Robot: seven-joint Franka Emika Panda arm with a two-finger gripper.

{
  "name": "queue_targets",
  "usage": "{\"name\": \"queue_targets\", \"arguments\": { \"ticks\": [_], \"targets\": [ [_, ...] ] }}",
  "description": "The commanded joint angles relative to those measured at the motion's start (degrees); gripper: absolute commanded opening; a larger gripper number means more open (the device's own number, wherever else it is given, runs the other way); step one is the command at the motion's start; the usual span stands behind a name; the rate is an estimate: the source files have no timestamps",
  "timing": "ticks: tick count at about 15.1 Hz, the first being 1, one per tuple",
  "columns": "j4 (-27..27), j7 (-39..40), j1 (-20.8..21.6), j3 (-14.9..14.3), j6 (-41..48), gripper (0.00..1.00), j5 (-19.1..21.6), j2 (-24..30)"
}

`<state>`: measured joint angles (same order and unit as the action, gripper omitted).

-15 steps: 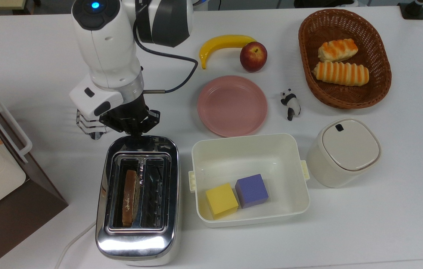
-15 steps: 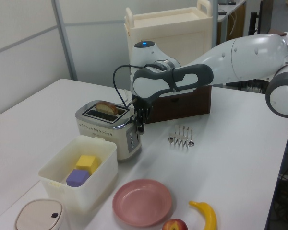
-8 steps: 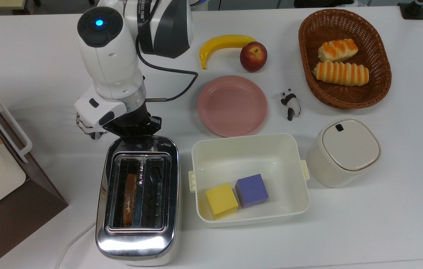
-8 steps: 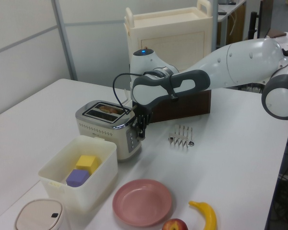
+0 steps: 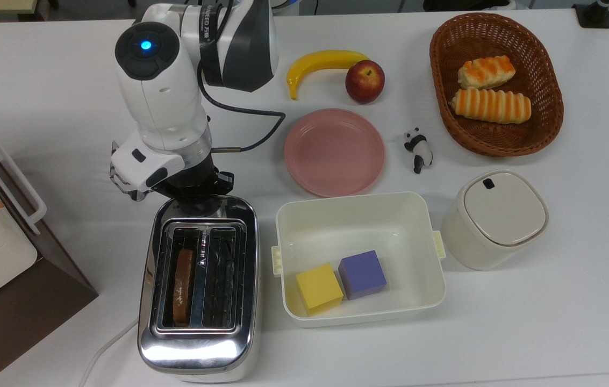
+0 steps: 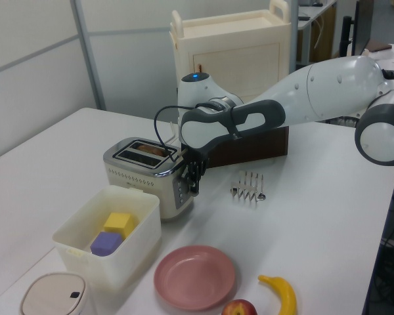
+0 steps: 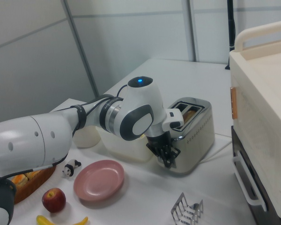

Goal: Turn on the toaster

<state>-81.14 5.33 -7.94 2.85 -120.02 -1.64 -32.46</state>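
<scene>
Basically near done. Toaster (image 5: 199, 285) sits on the table (image 5: 551, 301), top view's lower left, just beside the white bin (image 5: 360, 215) w/ yellow + purple blocks. Gripper (image 6: 192, 184) is low against the toaster's lever end, at the control panel side; its fingers are closed, holding nothing. Bread slice (image 5: 182, 279) sits sunk down in one slot, below the rim, so lever looks pressed down, judging by that. Left to do, prob: confirm lever latched, back arm off. Wire toast rack (image 6: 249, 186) stands apart, untouched.
</scene>
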Motion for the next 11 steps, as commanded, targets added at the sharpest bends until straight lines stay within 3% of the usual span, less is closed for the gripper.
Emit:
{"name": "queue_targets", "arguments": {
  "ticks": [1,6,11],
  "targets": [
    [-2.0,1.1,0.5,-0.5,-1.2,0.0,-1.2,-3.2],
    [-1.4,0.8,0.4,-0.4,-1.0,0.0,-1.2,-3.0],
    [-0.2,0.9,-0.1,-0.5,-0.4,0.0,-1.0,2.0]
  ]
}}
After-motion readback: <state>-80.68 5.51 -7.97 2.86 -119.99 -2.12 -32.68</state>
